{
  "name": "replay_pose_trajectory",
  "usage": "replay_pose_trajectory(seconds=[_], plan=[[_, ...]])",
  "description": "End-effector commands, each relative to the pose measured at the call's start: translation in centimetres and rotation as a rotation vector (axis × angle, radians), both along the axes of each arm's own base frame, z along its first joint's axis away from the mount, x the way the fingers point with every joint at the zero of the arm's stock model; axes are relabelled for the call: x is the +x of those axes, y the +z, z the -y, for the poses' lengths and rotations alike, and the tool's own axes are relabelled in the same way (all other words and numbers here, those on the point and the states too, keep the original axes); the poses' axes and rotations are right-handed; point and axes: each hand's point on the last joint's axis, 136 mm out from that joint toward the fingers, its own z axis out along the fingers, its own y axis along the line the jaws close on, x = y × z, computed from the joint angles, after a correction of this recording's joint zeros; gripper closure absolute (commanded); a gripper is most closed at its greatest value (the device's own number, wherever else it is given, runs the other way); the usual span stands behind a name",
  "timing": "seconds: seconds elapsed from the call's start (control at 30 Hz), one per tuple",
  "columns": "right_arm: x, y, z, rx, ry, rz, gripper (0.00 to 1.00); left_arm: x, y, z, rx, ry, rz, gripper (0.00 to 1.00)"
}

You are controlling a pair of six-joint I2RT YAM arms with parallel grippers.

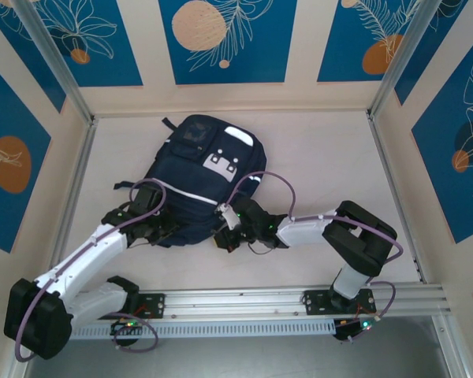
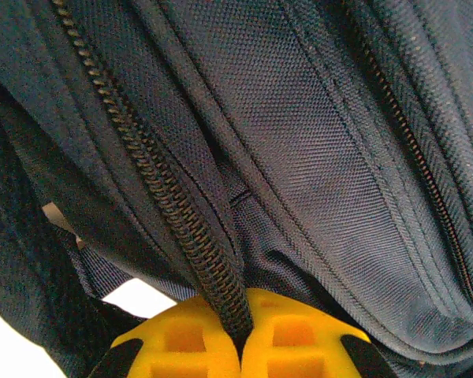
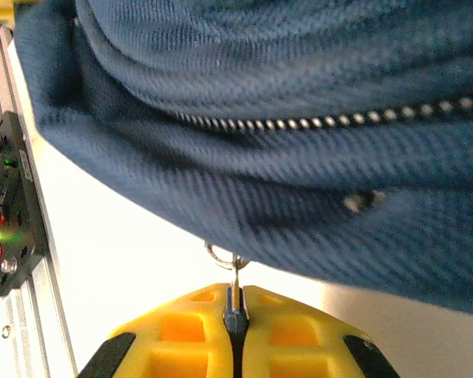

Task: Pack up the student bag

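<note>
- The student bag lies flat on the counter in the middle of the top view, its white-patched front pocket facing up and its lower end toward the bottom of the frame.
- The left tool is clenched on a zip chain of the bag. In the left wrist view the toothed line runs down from the upper left and vanishes between the yellow fingers.
- The right tool is clenched on a small metal pull, whose ring hangs just below the bag's blue fabric edge at lower centre of the right wrist view.
- In the top view both tools sit at the bag's lower edge, the left one at its lower-left corner and the right one at its lower-right corner.
- The stretches of zip that can be seen look meshed, so no open mouth of the bag shows.
- Whether anything is already packed inside cannot be told.
- My judgement: the step in hand is work on a zip, one tool bracing the fabric while the other draws the pull.
- Whether this opens the bag for packing or seals it afterwards cannot be settled here, so the progress is uncertain.
- If it is opening, nearly all of the task is left. If it is closing, only running the zip home and letting go is left.
</note>
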Motion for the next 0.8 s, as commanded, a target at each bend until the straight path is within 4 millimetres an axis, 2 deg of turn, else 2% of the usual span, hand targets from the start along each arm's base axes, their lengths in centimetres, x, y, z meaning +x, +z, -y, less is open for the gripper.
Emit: replay_pose_trajectory(seconds=[0.0, 0.07, 0.1, 0.23, 0.33, 0.43, 0.6, 0.77], plan=[[-0.3, -0.4, 1.0, -0.048, 0.025, 0.032, 1.00, -0.1, 0.4, -2.7, 0.106, 0.028, 0.010, 0.97], [-0.2, 0.2, 0.6, -0.023, 0.031, 0.053, 1.00, 0.0, 0.6, -2.7, 0.112, 0.013, 0.014, 0.92], [-0.2, 0.6, 0.4, -0.009, 0.036, 0.065, 1.00, 0.1, 0.7, -2.5, 0.106, -0.001, 0.017, 0.87], [-0.2, 1.4, -0.5, 0.024, 0.055, 0.110, 1.00, 0.5, 1.9, -0.3, 0.019, -0.082, 0.050, 0.53], [0.0, 1.4, -0.9, 0.031, 0.053, 0.108, 1.00, 0.1, 3.0, 0.8, 0.019, -0.111, 0.050, 0.41], [0.1, 1.4, -1.1, 0.040, 0.044, 0.105, 1.00, -0.8, 3.2, 2.0, -0.002, -0.099, 0.012, 0.36], [0.3, 1.5, -1.2, 0.050, 0.031, 0.100, 1.00, -2.6, 2.1, 4.2, -0.092, -0.020, -0.075, 0.35], [0.2, 1.6, -1.4, 0.054, 0.031, 0.101, 1.00, -1.5, 2.2, 5.8, -0.112, 0.002, -0.066, 0.35]])
